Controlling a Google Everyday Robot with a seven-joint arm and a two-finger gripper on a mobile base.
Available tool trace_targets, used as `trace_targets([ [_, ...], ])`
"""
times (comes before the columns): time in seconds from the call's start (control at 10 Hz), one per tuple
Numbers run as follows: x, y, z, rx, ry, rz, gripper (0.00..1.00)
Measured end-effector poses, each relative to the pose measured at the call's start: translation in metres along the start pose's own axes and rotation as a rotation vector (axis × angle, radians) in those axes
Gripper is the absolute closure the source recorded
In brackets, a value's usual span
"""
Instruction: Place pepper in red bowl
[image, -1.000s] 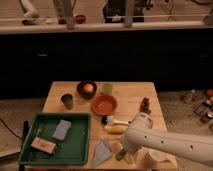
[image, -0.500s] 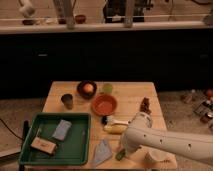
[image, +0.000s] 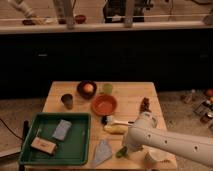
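The pepper (image: 121, 152) was seen near the front edge of the counter (image: 134, 98), a small green shape just beside the right corner of the grey-blue cloth (image: 101, 152) and in front of the yellow corn-like piece (image: 116, 129). The tool (image: 126, 147) was positioned right over it at the end of the white arm (image: 170, 146). The wrist covered the tool's end, so it could not be told whether the tool, by then nearly shut, had made contact with the pepper. The red bowl (image: 104, 105) was located further back on the counter, well apart from the pepper, beyond the corn-like piece and a small white-headed brush (image: 109, 120). The pepper was judged to be light and fairly firm, with a glossy skin likely to be slippery and a slight curve that could let it roll or twist out of a grip. A hold across its narrow width, near the middle of its length, was considered best, with only moderate pressure. Care was thought to be needed so that the cloth corner was not caught along with it.
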Motion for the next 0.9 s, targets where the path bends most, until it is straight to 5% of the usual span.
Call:
trace_targets([
  [0.9,-0.011,-0.013,-0.038,0.052,0.027,-0.053,1.0],
])
